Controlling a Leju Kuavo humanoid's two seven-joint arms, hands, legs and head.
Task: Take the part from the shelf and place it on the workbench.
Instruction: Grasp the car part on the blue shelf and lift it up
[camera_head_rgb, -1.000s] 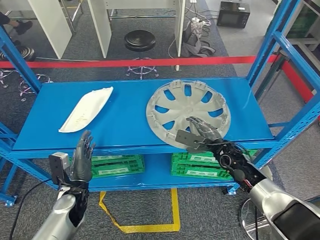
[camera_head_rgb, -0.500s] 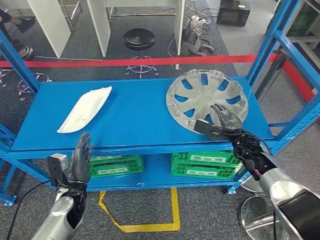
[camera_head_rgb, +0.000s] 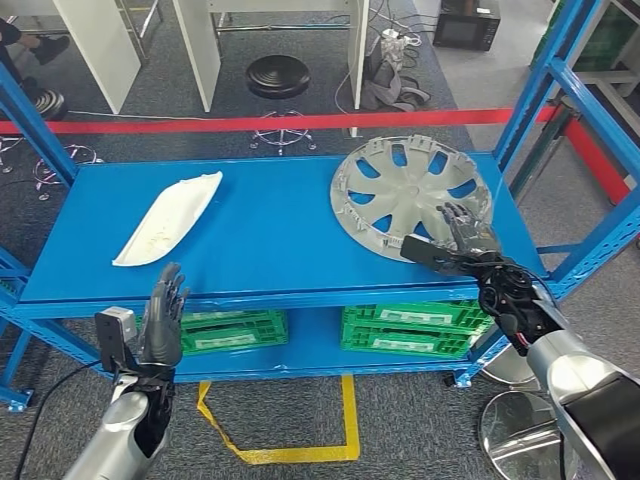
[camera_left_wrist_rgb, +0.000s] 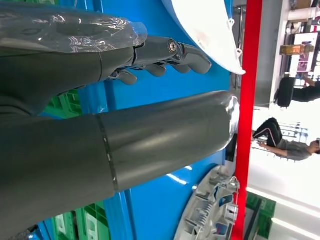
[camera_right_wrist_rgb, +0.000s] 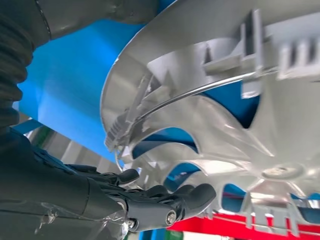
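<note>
Silver wheel cover, hollow side up, lying on the right part of the blue shelf top, ribs and clips visible along the rim in the right wrist view. Right hand reaching in over the front edge of the shelf at the near right rim of the wheel cover, dark fingers extended under and against the rim, wrist camera sticking out sideways along the near edge in the head view; whether the rim is actually gripped cannot be told from these views. Left hand raised in front of the shelf edge, well apart from the wheel cover, fingers straight and slightly spread, holding nothing; seen in the left wrist view with thumb and fingers extended and nothing between them. White curved panel lying on the left part of the shelf top, apart from both hands, also seen in the left wrist view. Green crates stored on the lower shelf level. Red barrier tape strung above the floor behind the shelf, black stool beyond it. Yellow floor marking in front of the shelf.
</note>
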